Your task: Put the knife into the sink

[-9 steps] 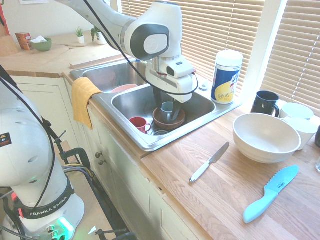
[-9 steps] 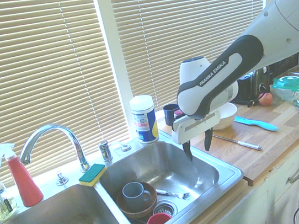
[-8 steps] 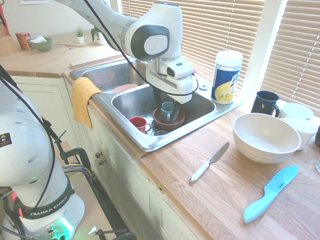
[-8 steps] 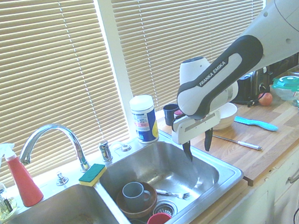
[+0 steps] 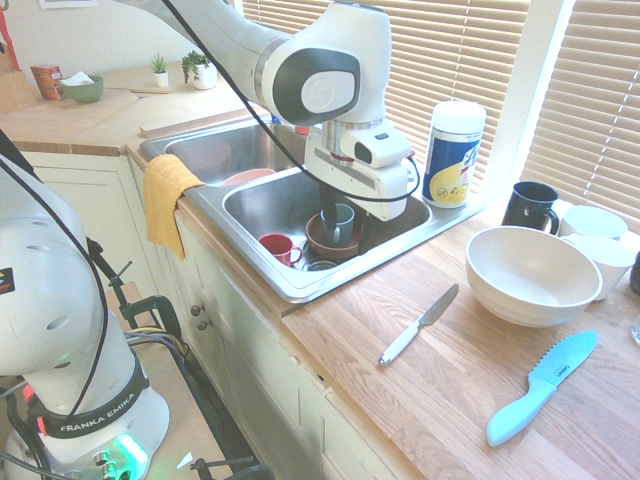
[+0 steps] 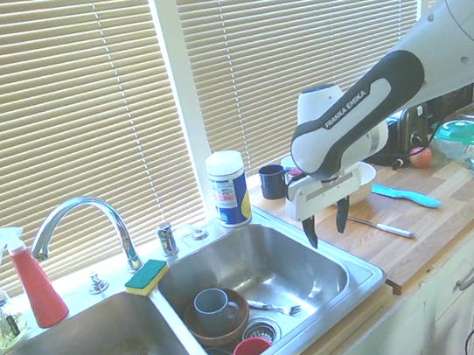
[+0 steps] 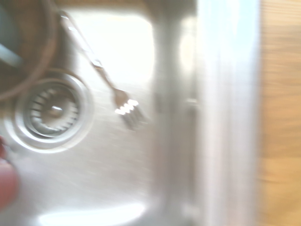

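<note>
End effector [image 6: 328,228] spread wide, empty, above sink [image 6: 365,281]. Knife [image 5: 420,325] on table [image 5: 345,335] near sink's edge. Reach step; next, likely move over handle, descend.

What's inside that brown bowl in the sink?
A grey-blue mug sits in the brown bowl. The mug covers the middle, so the bowl's bottom there can't be seen.

Wrist view: fork [image 7: 124,101] blurred | brown bowl [image 7: 44,52] cut off, apparently the blue mug's [image 7: 8,40] too
</note>
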Motion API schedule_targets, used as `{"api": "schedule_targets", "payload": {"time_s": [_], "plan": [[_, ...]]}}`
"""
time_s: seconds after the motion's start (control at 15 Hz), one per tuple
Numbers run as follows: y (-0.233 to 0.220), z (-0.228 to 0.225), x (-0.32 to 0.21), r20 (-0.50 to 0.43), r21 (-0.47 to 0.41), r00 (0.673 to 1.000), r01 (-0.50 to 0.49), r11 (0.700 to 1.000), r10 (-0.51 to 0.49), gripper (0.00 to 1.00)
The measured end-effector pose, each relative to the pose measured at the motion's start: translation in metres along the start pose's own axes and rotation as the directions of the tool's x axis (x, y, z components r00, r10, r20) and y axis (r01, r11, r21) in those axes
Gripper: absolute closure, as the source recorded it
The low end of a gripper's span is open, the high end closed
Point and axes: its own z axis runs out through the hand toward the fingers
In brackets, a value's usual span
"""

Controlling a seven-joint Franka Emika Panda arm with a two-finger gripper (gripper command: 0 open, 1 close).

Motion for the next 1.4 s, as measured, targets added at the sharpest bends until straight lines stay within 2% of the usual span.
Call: {"api": "schedule_targets", "payload": {"time_s": [0.27, 0.6, 0.8, 1.0, 1.07, 1.4], "plan": [[0.061, 0.003, 0.039, 0.004, 0.003, 0.999, 0.038, 0.999, -0.038, 0.0], [0.12, 0.023, 0.061, -0.008, -0.028, 0.999, 0.05, 0.998, -0.05, 0.0], [0.141, 0.038, 0.071, -0.014, -0.017, 0.997, 0.08, 0.997, -0.08, 0.0], [0.143, 0.052, 0.073, -0.022, -0.018, 0.995, 0.099, 0.995, -0.1, 0.0], [0.142, 0.056, 0.074, -0.026, -0.019, 0.995, 0.1, 0.995, -0.101, 1.0], [0.14, 0.065, 0.077, -0.035, -0.02, 0.994, 0.102, 0.995, -0.103, 1.0]]}}
